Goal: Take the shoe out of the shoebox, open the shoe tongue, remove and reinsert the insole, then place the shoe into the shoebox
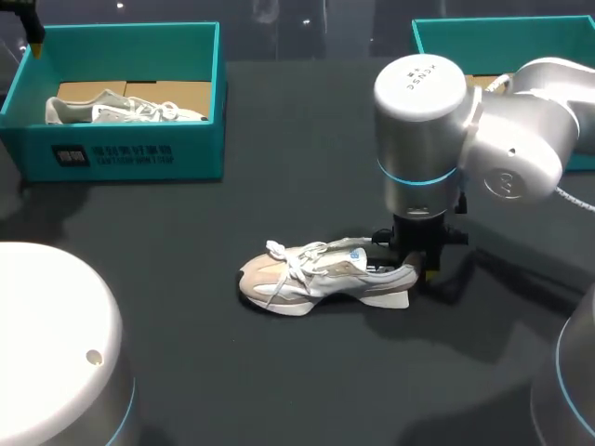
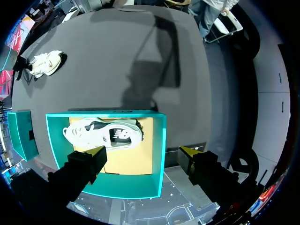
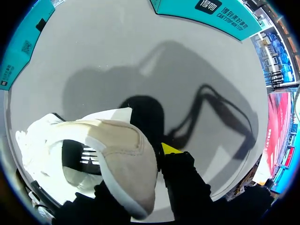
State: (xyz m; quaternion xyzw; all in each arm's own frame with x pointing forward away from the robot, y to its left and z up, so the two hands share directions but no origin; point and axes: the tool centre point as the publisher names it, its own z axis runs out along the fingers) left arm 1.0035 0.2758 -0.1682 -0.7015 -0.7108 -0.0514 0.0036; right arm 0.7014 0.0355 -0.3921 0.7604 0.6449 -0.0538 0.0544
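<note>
Teal card forms the shoebox [image 1: 130,153] at ten o'clock on the table [image 1: 186,362]. A pale spare shoe [image 1: 121,110] lies on its side on the box's brown floor. The left tool [image 2: 144,152] hangs above this box with its jaws set wide, holding nothing. In the left wrist view the spare shoe lies under and ahead of it.

Near the table's centre stands the task shoe [image 1: 316,274], upright on its sole and well apart from the shoebox. Its toe points to nine o'clock and its heel to three o'clock. The laces [image 1: 288,260] lie loose over the instep, and the tongue [image 1: 356,253] rises behind them.

The right tool [image 1: 416,265] comes straight down at the heel. The right wrist view shows the heel collar pressed close against it, and the tool grips the heel. A second teal box [image 1: 521,32] sits at two o'clock, partly hidden by the right arm.

With the shoe out and standing, the step in hand appears to be opening the tongue. The next move probably calls for the heel to be let go. The left tool would stay where it is, above the shoebox.
</note>
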